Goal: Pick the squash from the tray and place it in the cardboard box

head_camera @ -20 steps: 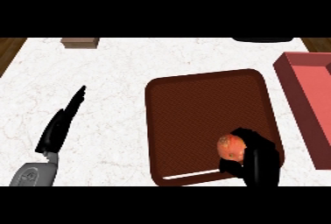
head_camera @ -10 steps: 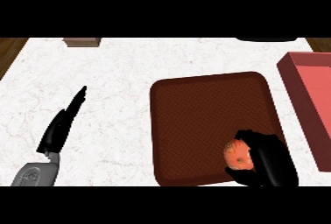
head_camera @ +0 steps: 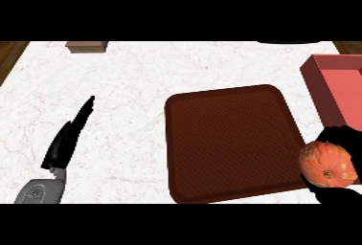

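Note:
An orange squash (head_camera: 328, 164) sits in my right hand (head_camera: 336, 139), whose black fingers curl round it at the view's lower right, just past the right edge of the dark brown tray (head_camera: 230, 139). The tray lies flat at the counter's middle and holds nothing. The reddish cardboard box (head_camera: 336, 81) stands at the right edge, beyond the squash. My left hand (head_camera: 67, 136) rests open at the lower left, fingers straight and pointing up the counter, well apart from the tray.
A small brown block (head_camera: 86, 46) lies at the counter's far left edge. A dark object (head_camera: 293, 42) shows partly at the far right edge. White marble counter (head_camera: 127, 86) spreads between my left hand and the tray.
My right hand has carried the squash off the tray's lower right part and to the right, past the tray's edge. The view has shifted. The left hand keeps its pose.

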### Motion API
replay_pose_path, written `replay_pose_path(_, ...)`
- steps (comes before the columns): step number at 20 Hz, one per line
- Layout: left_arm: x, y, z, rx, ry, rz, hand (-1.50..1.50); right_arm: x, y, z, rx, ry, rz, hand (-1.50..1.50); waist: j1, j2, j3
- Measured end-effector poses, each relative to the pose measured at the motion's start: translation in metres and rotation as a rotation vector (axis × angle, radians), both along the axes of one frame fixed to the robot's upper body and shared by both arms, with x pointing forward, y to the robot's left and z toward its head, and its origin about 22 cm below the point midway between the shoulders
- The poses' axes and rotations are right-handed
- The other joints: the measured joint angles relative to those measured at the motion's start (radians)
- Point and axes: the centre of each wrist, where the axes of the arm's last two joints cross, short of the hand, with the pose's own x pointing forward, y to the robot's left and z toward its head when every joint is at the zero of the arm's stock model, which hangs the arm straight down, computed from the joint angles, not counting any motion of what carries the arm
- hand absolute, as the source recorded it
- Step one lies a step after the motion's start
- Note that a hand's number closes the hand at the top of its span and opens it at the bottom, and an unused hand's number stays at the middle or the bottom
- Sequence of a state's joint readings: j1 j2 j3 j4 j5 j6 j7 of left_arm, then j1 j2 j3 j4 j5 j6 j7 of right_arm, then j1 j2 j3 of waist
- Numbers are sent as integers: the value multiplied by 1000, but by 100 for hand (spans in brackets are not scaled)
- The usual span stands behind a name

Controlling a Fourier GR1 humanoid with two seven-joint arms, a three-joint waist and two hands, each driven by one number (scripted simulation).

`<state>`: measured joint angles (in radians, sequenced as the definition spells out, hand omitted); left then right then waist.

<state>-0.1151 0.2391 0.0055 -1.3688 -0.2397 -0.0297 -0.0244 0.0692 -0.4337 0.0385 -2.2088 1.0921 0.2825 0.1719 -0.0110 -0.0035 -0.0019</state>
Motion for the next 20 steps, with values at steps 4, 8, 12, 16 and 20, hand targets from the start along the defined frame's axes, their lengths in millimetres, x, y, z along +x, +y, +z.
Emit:
replay_pose_path(4,2,1,0,-3,5,-5,0,-3,-18,42,19,-45,-104,150,3,1,0)
replay_pose_path(8,3,-8,-1,-8,-1,-10,0,0,-40,74,67,-79,-188,150,5,1,1)
replay_pose_path(12,4,-2,-2,-7,-1,-5,0,12,-68,92,110,-104,-264,150,9,2,1)
replay_pose_path(16,5,-1,-1,-10,-2,-12,0,23,-110,100,113,-86,-325,150,10,3,2)
replay_pose_path(20,2,-3,-6,-4,-4,-15,0,35,-149,97,104,-55,-378,150,14,5,2)
